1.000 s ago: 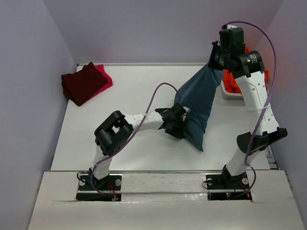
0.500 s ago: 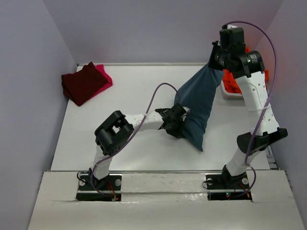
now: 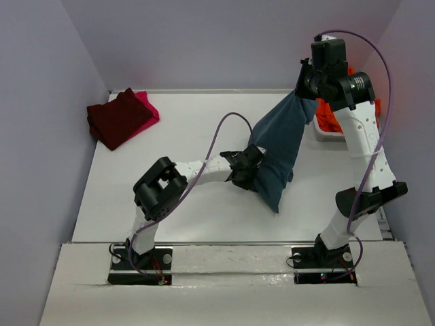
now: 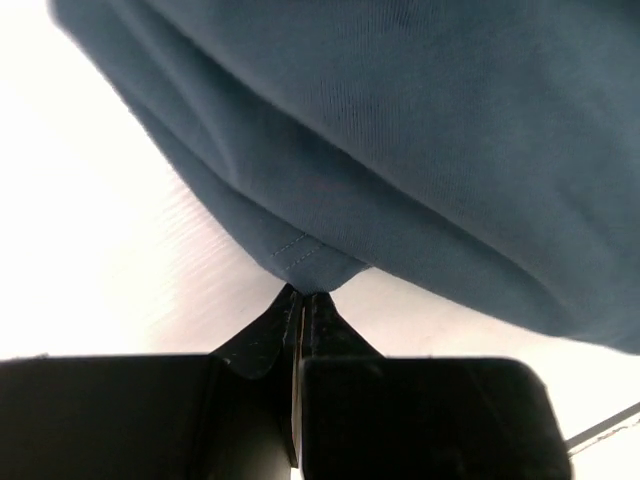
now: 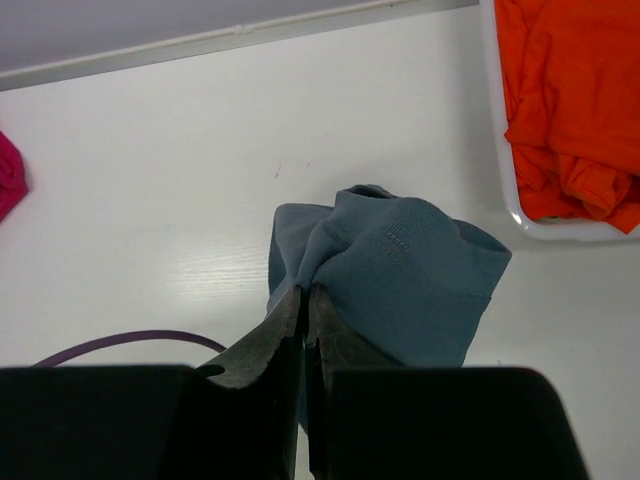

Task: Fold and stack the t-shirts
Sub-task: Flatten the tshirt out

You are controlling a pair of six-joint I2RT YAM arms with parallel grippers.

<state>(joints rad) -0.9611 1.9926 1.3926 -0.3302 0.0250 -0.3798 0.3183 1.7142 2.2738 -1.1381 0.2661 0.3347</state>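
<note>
Left gripper point(image 4: 302, 295): pinched shut on a hem corner of the teal-blue t-shirt point(image 3: 279, 146). Right gripper point(image 5: 305, 292): clamped on its upper end (cloth hangs between them). Maroon t-shirt point(image 3: 117, 119): folded, far-left corner. Orange t-shirt point(image 5: 560, 100): in the tub point(image 5: 560, 232).

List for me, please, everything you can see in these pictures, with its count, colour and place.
blue shirt: 1, slate teal-blue, hanging over the table's right half
maroon shirt: 1, dark maroon, folded at the far left corner, on the pink one
pink shirt: 1, bright pink, under the maroon one
orange shirt: at least 1, vivid orange, crumpled in the tub
tub: 1, white, far right
table: 1, white
cables: 2, purple, one along each arm
arms: 2, white and black, near edge
left hand: black, shut on the blue shirt's lower corner
right hand: black, shut on its top
</note>
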